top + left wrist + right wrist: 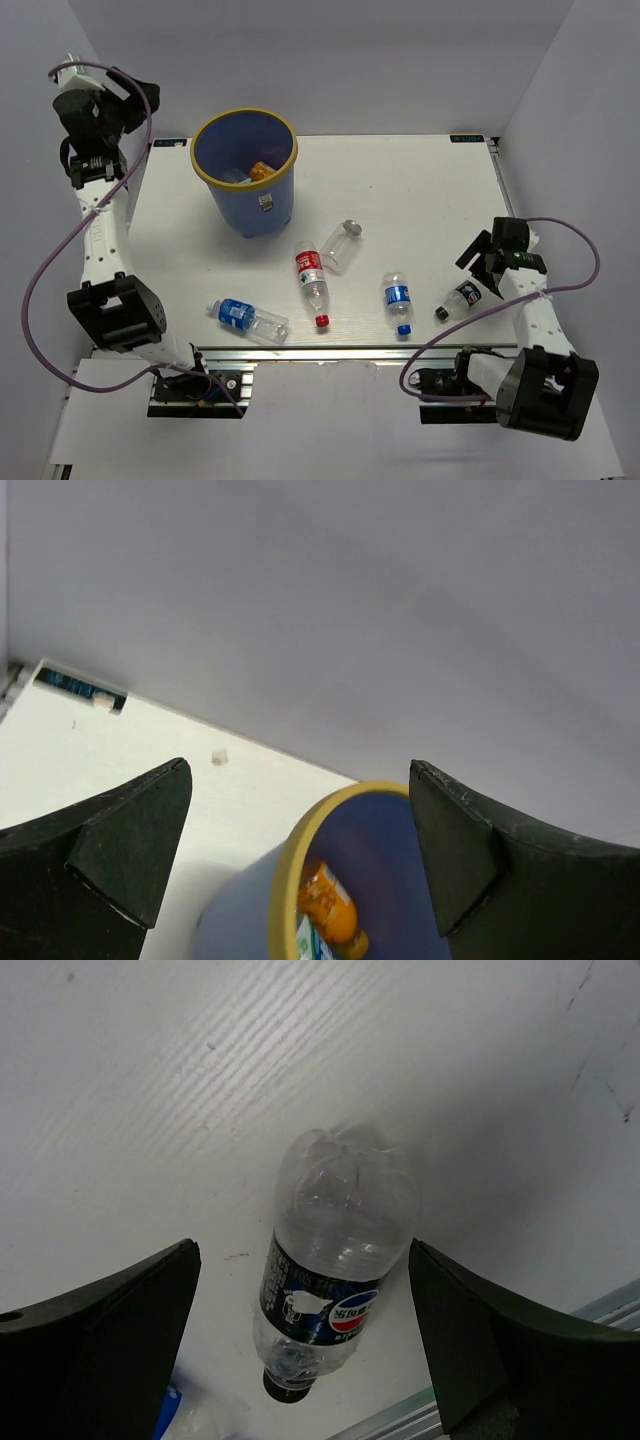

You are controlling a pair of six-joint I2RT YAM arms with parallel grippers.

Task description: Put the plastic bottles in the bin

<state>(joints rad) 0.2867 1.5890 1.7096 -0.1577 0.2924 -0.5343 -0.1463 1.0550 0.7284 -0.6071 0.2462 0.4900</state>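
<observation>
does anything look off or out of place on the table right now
Nothing spilled or broken that I can see. Five loose bottles lie on their sides at mixed angles, from the leftmost blue-label bottle to the black-label bottle, all outside the bin.

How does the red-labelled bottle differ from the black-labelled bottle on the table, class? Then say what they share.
The red-labelled bottle has a red cap; the black-labelled bottle a black cap. The red-labelled bottle lies in the middle, near the bin; the black-labelled bottle lies far right, by the open right gripper. The red-labelled bottle looks longer than the black-labelled bottle. Both are clear, lie on their sides, outside the bin.
</observation>
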